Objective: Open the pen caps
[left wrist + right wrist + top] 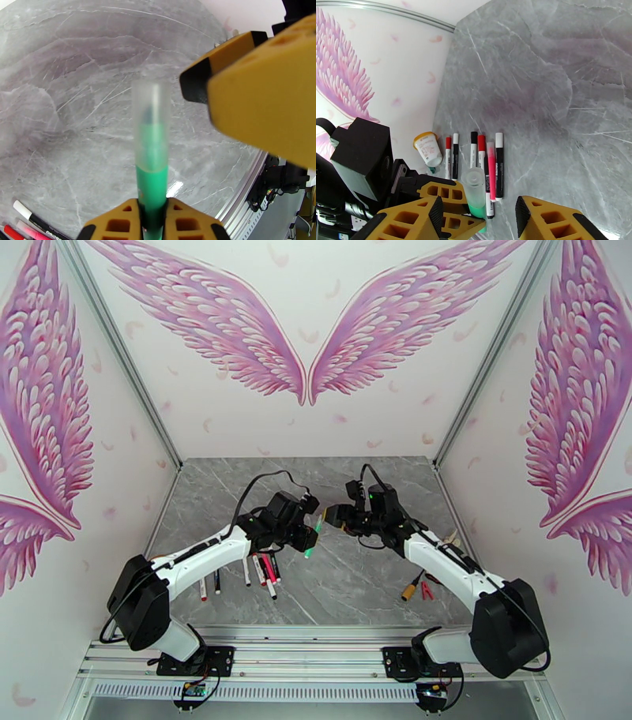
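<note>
Green pen (152, 185): likely light, slick; pinched by left fingers (114, 225); take frosted cap (151, 114), 12 o'clock, with spread right fingers (553, 221).

Pretty clearly a robotics lab booth, not a home or a shop. Two robot arms, left (207, 550) and right (446, 556), are bolted onto aluminium rails (316, 650) running under their bases, with black cables (261, 477) looping off them and small electronics boards (195, 691) below the mounts. Ahead of the arms is a grey marble-look tabletop (355, 587), boxed in by white panels (308, 433) set in aluminium posts (118, 350). Big pink wings (229, 327) are printed on the panels ahead and to both sides of the arms, so it's a dressed-up recording cell.
</note>
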